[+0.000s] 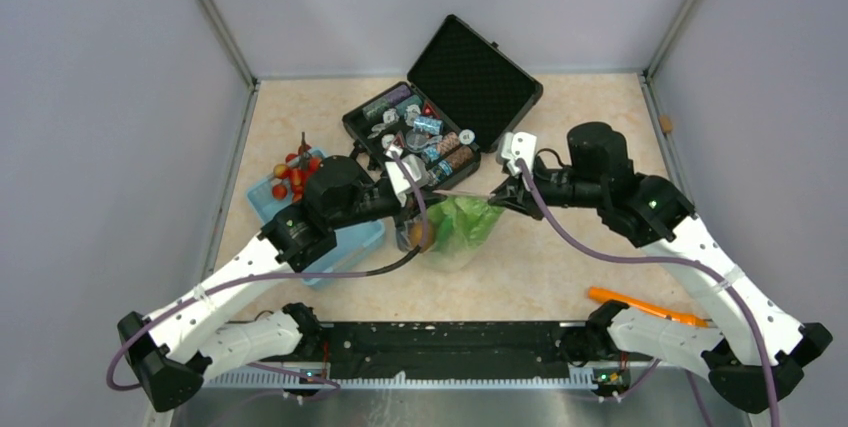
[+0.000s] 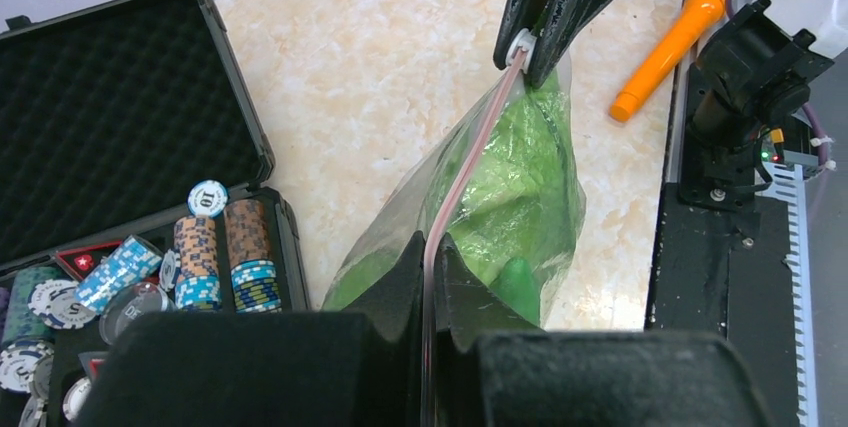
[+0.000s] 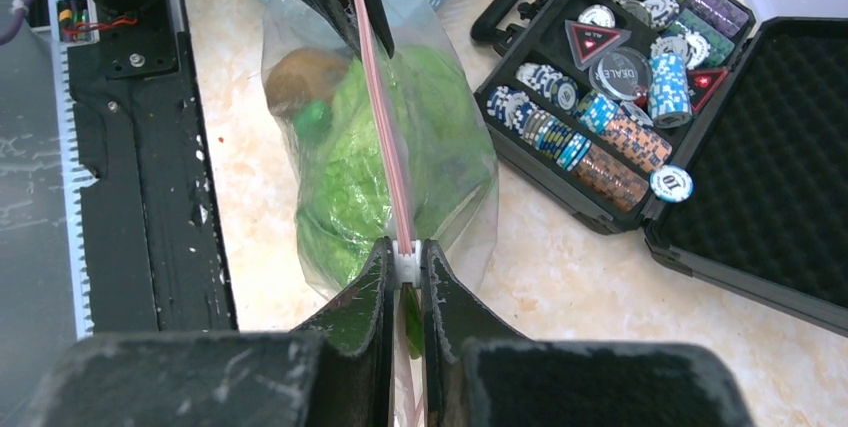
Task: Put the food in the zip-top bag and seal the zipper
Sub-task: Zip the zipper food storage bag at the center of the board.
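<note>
The clear zip-top bag (image 1: 458, 235) hangs stretched between both grippers above the table's middle, its pink zipper (image 1: 460, 194) pulled taut. Green leafy food (image 3: 350, 177) and a brownish-orange piece (image 3: 290, 77) show inside it. My left gripper (image 2: 428, 247) is shut on the left end of the zipper (image 2: 470, 147). My right gripper (image 3: 405, 252) is shut on the zipper's white slider (image 3: 405, 265) at the right end. Red cherry tomatoes (image 1: 292, 175) lie at the light blue basket, outside the bag.
An open black case (image 1: 420, 132) of poker chips stands just behind the bag, its lid (image 1: 475, 67) raised. The light blue basket (image 1: 262, 199) sits under my left arm. An orange stick-shaped object (image 1: 640, 305) lies near the front right by the arm bases.
</note>
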Action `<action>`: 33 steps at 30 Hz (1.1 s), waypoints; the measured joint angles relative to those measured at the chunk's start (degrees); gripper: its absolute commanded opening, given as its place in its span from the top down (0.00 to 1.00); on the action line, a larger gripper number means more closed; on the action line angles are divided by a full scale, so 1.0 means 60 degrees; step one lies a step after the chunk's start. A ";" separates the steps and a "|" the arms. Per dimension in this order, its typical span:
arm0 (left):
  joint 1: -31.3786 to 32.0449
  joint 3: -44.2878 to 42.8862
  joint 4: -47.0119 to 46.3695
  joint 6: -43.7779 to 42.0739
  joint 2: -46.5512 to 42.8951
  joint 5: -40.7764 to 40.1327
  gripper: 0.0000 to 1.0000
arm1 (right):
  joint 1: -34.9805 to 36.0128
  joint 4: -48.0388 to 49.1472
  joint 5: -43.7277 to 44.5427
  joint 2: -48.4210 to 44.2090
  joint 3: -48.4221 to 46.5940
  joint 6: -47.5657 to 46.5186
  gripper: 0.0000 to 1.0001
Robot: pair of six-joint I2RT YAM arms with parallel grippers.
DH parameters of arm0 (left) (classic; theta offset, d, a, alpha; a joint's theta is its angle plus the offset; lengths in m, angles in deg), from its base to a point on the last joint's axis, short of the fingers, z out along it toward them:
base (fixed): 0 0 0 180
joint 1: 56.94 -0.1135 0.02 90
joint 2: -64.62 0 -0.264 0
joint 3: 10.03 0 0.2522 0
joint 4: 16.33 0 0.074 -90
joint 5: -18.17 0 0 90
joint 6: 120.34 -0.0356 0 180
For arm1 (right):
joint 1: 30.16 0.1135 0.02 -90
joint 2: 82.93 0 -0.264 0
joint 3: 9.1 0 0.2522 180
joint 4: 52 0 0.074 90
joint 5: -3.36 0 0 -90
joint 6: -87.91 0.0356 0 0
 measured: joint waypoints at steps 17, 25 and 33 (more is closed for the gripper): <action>-0.0667 0.0073 0.0273 -0.0080 0.0033 0.0510 1.00 | -0.0481 0.0138 0.1027 -0.1807 0.0627 0.0769 0.28; -0.0659 -0.0127 0.0335 -0.0084 0.0229 0.0790 1.00 | -0.0481 0.1304 0.0288 -0.1271 0.1177 0.1064 0.29; -0.0648 -0.0138 0.0364 -0.0080 0.0229 0.0969 1.00 | -0.0481 0.1949 -0.0277 -0.0841 0.1880 0.0576 0.20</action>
